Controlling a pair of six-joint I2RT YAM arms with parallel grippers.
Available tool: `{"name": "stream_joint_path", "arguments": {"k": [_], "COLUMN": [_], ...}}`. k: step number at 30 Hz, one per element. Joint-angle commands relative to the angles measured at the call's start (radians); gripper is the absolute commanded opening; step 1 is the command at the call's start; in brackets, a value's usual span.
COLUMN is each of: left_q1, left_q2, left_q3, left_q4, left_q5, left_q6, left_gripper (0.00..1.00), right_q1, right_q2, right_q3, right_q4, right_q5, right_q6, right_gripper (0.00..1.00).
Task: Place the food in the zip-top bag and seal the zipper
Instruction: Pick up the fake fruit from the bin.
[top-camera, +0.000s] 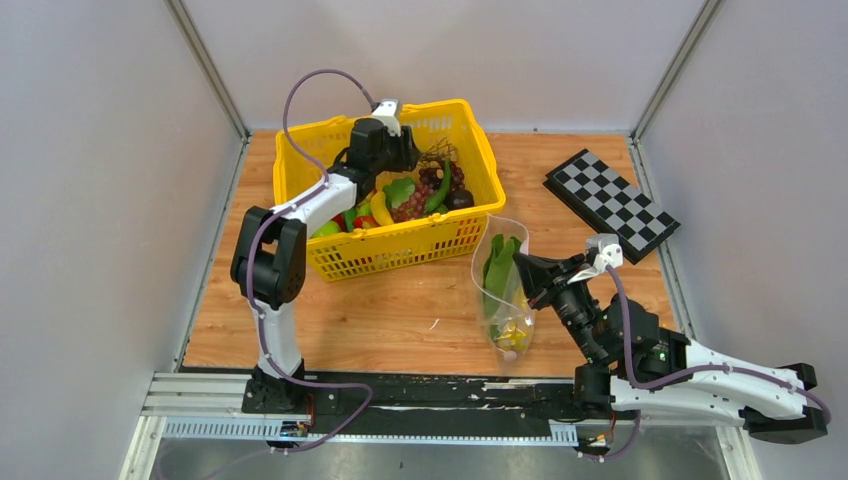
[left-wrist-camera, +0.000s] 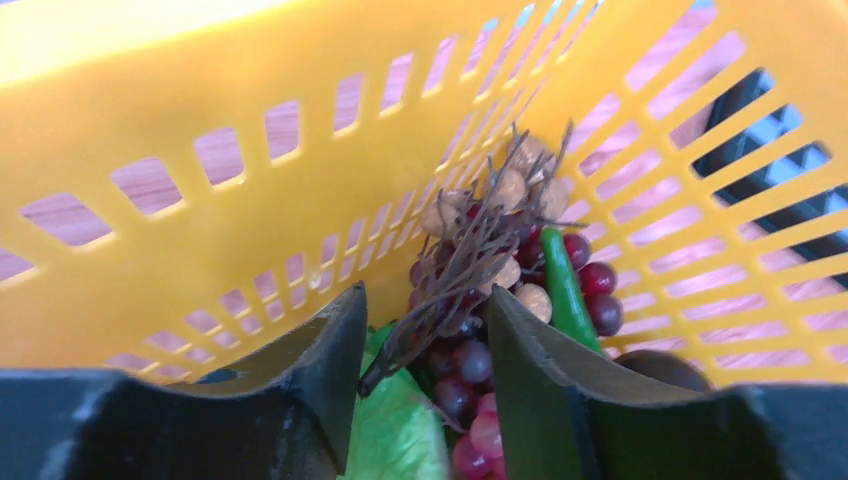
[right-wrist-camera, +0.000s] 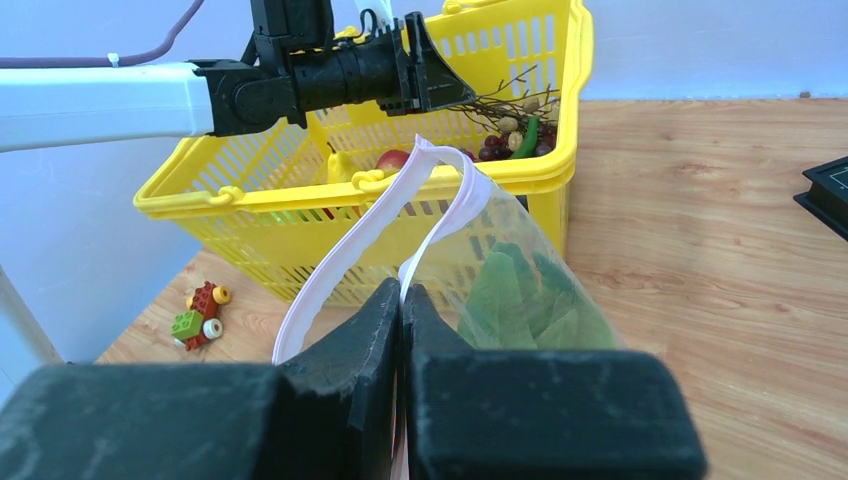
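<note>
1. Right pincer: my fingers are pressed together, pinching one lip of the zipper on the zip-top bag.
2. From that pinch the pink-white strip loops up and back down on my left, so the mouth gapes open.
3. Top view: the bag hangs upright, just beside the near right corner of the yellow basket, with my right pincer at its right edge.
4. Inside the bag are leafy greens in the upper part and some small yellow pieces at the bottom. I can't tell what the yellow pieces are.
5. Left pincer: my fingers are spread, reaching down inside the basket near its far right corner.
6. Grapes with their brown twiggy stem sit in the gap between those fingers. I can't tell whether either finger presses on them.
7. A green pod lies against the bunch on the right, and a green leaf sits low between the fingers.
8. More food is in the basket: a banana, plus red and green pieces to its left.
9. A checkerboard lies at the far right of the table, well apart from the bag.
10. Right wrist view: a small brick toy sits on the table beside the basket's near left corner.
</note>
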Motion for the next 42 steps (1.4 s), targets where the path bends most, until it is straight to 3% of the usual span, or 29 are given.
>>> {"name": "stream_joint_path", "arguments": {"k": [1, 4, 8, 26, 42], "left_q1": [0.014, 0.014, 0.015, 0.015, 0.015], "left_q2": [-0.003, -0.038, -0.085, -0.455, -0.94], "left_q3": [-0.017, -0.054, -0.078, -0.273, -0.427], "left_q4": [0.153, 0.184, 0.174, 0.052, -0.147], "left_q5": [0.059, 0.084, 0.09, 0.106, 0.207], "left_q6": [-0.055, -0.059, -0.047, 0.029, -0.009], "left_gripper": [0.43, 0.2, 0.0, 0.0, 0.0], "right_q1": [-0.005, -0.005, -0.005, -0.007, -0.006], "right_q2": [-0.017, -0.026, -0.038, -0.084, -0.02], "right_q3": [-0.007, -0.01, -0.014, -0.034, -0.035], "right_q4": [0.055, 0.047, 0.035, -0.044, -0.023], "right_q5": [-0.003, 0.001, 0.004, 0.031, 0.01], "right_q6": [-0.004, 0.006, 0.014, 0.077, 0.112], "right_gripper": [0.05, 0.05, 0.06, 0.06, 0.06]}}
